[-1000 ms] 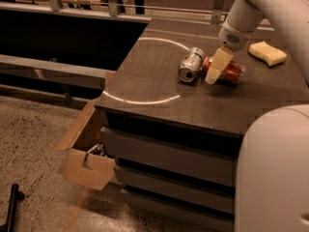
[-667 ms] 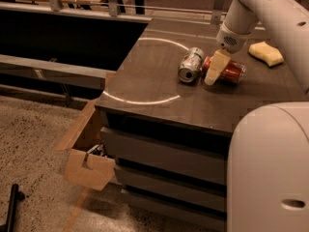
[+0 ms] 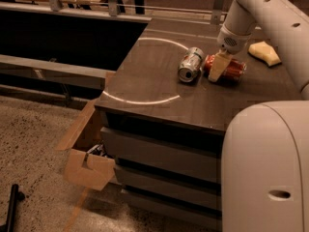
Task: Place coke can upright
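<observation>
The coke can point(image 3: 235, 69) is red and lies on its side on the dark cabinet top point(image 3: 159, 88), towards the right. My gripper point(image 3: 219, 67) is lowered from above onto the can's left half, and its beige tip covers part of the can. The arm runs up to the top right of the view.
A green and silver can point(image 3: 189, 64) lies on its side just left of the coke can, almost touching it. A yellow sponge point(image 3: 264, 53) lies at the back right. An open cardboard box point(image 3: 89, 166) stands at the lower left. My white body point(image 3: 265, 168) fills the lower right.
The gripper stays at the coke can and both cans lie where they were. My white body has come to fill more of the lower right of the view.
</observation>
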Controlling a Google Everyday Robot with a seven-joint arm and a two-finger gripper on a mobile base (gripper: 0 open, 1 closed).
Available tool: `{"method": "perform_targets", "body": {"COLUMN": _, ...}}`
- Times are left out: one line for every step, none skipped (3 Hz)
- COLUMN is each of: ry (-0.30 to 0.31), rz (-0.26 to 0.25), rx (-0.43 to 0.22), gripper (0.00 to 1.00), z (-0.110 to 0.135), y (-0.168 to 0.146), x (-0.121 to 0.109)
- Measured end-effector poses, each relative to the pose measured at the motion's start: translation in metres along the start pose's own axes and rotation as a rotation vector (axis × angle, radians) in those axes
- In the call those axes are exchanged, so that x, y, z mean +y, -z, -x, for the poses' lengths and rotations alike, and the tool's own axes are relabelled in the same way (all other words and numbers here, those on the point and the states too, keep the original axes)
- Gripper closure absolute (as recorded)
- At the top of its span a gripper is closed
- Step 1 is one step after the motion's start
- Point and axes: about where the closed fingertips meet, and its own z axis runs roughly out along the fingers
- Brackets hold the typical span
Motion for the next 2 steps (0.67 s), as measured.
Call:
{"method": "perform_targets", "body": {"ry": 0.03, "rz": -0.02, "rx": -0.035, "gripper": 0.82, "z": 0.006, "y": 0.023, "x": 0.003}}
{"method": "perform_targets", "body": {"ry": 0.058, "rz": -0.047, "rx": -0.143, "gripper": 1.0, "z": 0.013, "y": 0.064, "x": 0.01}}
